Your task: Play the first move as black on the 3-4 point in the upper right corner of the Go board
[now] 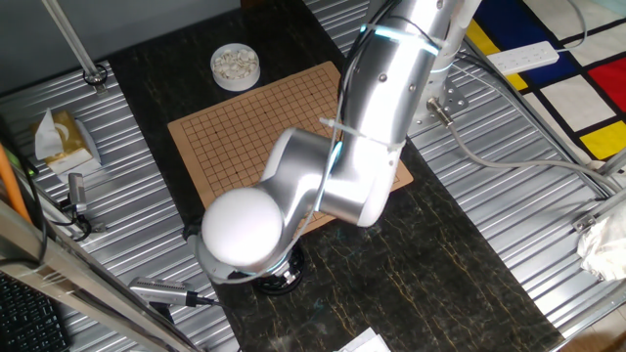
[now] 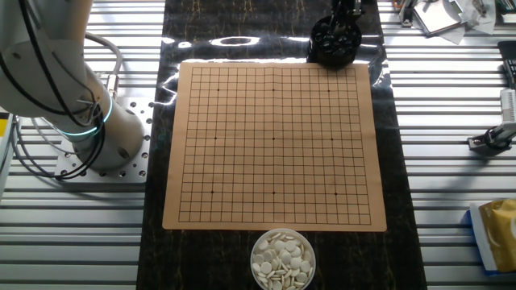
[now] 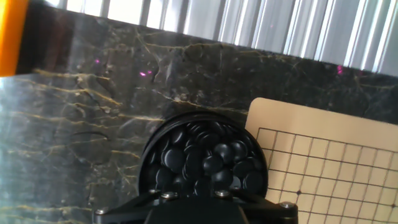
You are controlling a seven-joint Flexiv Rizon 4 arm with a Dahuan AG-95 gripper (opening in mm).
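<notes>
Silver arm reaches from base at counter edge, bends at elbow, forearm angles down. Rounded white joint cap faces one fixed camera, hides wrist. Teal light ring glows on lower link; cables run along it. Tool dark, pointed down at far counter end in other fixed view. Hand view shows only black tool mount at bottom edge; fingers hidden, opening unreadable.
</notes>
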